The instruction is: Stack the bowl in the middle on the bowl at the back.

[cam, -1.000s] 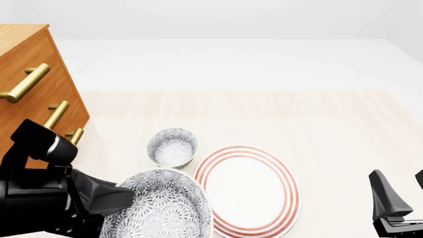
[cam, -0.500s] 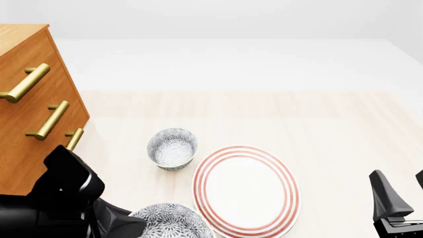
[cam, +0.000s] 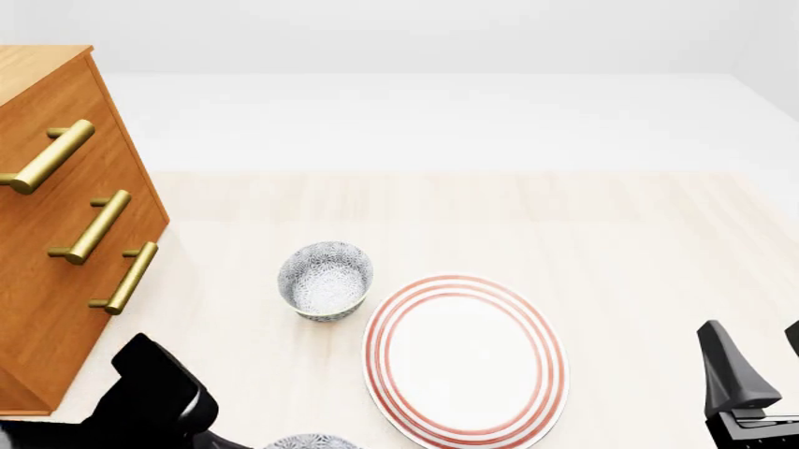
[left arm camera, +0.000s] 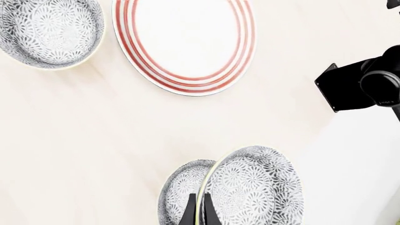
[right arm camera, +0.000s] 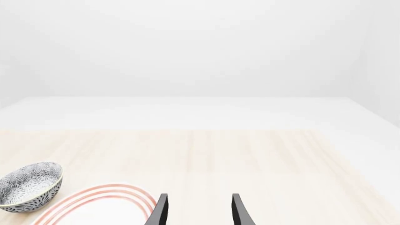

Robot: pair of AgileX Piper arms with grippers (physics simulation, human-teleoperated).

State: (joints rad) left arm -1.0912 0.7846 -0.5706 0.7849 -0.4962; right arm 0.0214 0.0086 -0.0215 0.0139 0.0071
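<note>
The bowl in the middle [left arm camera: 256, 187], grey-and-white speckled, hangs tilted on edge above the table, and my left gripper [left arm camera: 199, 198] is shut on its rim. The front view shows only a sliver of this bowl [cam: 310, 441] at the bottom edge, beside the left arm [cam: 150, 402]. The bowl at the back [cam: 325, 278] stands upright on the table, left of the plate; the same bowl [left arm camera: 47, 30] is well apart from the held one in the left wrist view. My right gripper [right arm camera: 197, 201] is open and empty at the near right [cam: 753, 341].
A large white plate with red rings [cam: 465, 360] lies right of the back bowl. A wooden dresser with brass handles [cam: 63, 215] stands along the left side. The right arm [left arm camera: 368, 84] crosses the left wrist view.
My left arm has drawn back toward the near edge with the bowl in it, so both have dropped almost out of the front view. The right arm has stayed still.
</note>
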